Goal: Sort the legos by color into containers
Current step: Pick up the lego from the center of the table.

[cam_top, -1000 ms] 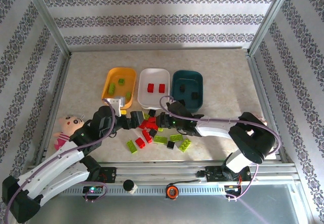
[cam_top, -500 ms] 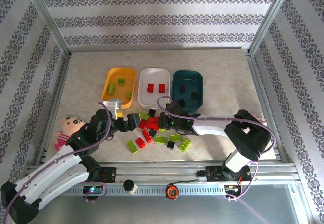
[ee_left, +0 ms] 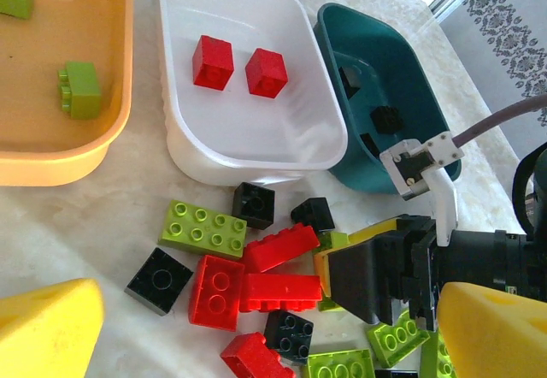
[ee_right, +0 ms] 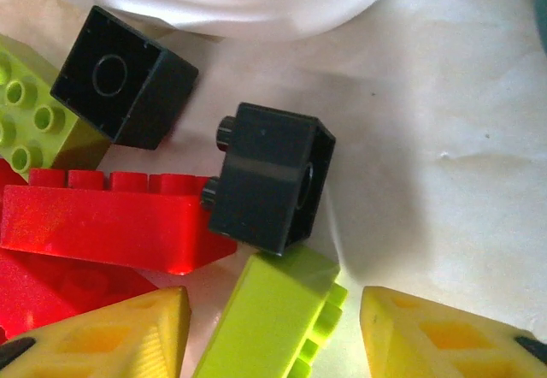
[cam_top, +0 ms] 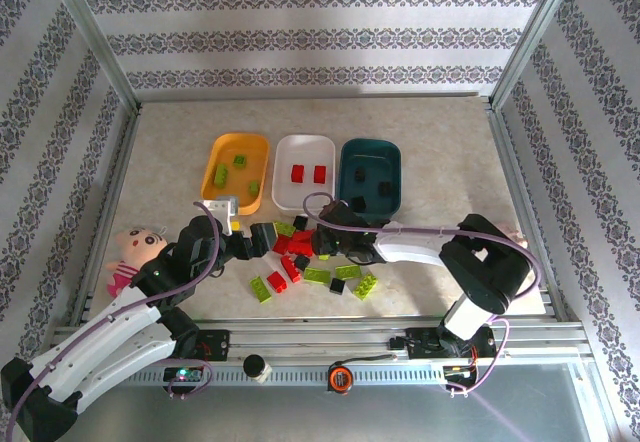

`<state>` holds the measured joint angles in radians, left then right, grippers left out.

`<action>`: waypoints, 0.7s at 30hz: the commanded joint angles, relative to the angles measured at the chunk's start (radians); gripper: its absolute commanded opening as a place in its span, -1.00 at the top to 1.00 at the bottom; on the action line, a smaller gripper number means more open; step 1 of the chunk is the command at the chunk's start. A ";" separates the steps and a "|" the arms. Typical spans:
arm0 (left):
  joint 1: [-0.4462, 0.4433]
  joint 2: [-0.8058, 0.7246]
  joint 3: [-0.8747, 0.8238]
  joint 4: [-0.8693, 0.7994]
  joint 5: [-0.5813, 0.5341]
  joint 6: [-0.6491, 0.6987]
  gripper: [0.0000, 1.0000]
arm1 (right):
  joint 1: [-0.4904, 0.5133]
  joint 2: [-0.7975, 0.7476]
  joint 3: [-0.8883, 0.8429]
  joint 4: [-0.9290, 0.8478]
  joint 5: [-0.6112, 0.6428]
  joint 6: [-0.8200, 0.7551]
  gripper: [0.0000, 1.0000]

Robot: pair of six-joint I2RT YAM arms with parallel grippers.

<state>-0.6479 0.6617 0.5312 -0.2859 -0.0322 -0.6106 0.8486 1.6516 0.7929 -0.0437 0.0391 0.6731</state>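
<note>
A heap of red, lime and black legos point(cam_top: 300, 257) lies in front of three trays: orange-yellow point(cam_top: 237, 138) with lime bricks, white point(cam_top: 303, 151) with two red ones, teal point(cam_top: 372, 152) with black ones. My left gripper point(cam_top: 262, 239) is open at the heap's left edge; its wrist view has red and black bricks point(ee_left: 256, 292) between the yellow fingertips point(ee_left: 43, 331). My right gripper point(cam_top: 322, 239) is open at the heap's right side, straddling a lime brick point(ee_right: 272, 318) on its side, with gaps at both fingers. A black brick point(ee_right: 269, 177) touches that lime brick's far end.
A pink-and-cream doll point(cam_top: 130, 252) lies at the left beside my left arm. More lime, red and black bricks point(cam_top: 350, 280) are scattered toward the front rail point(cam_top: 330, 332). The white tray's wall point(ee_right: 256, 2) is just beyond the right gripper.
The right gripper has closed a little at the heap's right side. The left arm drew back slightly.
</note>
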 commanded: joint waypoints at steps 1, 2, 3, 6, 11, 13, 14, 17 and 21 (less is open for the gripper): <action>-0.001 -0.007 -0.015 -0.021 -0.021 0.008 -0.99 | 0.013 0.026 0.029 -0.071 0.049 -0.039 0.04; 0.000 -0.007 -0.016 -0.022 -0.023 0.008 -0.99 | 0.013 0.025 0.026 -0.077 0.057 -0.041 0.10; 0.000 -0.007 -0.014 -0.023 -0.023 0.008 -0.99 | 0.013 0.021 0.020 -0.080 0.065 -0.044 0.19; 0.001 -0.008 -0.009 -0.031 -0.029 0.011 -0.99 | 0.011 -0.005 0.000 -0.084 0.086 -0.050 0.36; 0.001 -0.014 0.001 -0.053 -0.054 0.023 -0.99 | -0.010 -0.102 -0.040 -0.079 0.095 -0.086 0.55; 0.000 -0.018 0.006 -0.072 -0.072 0.025 -0.99 | -0.015 -0.159 -0.052 -0.059 0.072 -0.126 0.59; 0.000 -0.022 0.008 -0.087 -0.086 0.026 -0.99 | -0.018 -0.187 -0.051 -0.046 0.049 -0.152 0.61; 0.001 -0.046 0.008 -0.123 -0.122 0.023 -0.99 | -0.042 -0.210 0.007 -0.029 -0.080 -0.216 0.63; 0.000 -0.089 -0.012 -0.131 -0.118 0.019 -0.99 | -0.045 -0.094 0.193 -0.015 -0.217 -0.262 0.67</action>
<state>-0.6479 0.6029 0.5259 -0.3759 -0.1223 -0.6064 0.8055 1.4899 0.8597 -0.1024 -0.0410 0.4839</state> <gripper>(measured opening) 0.997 0.229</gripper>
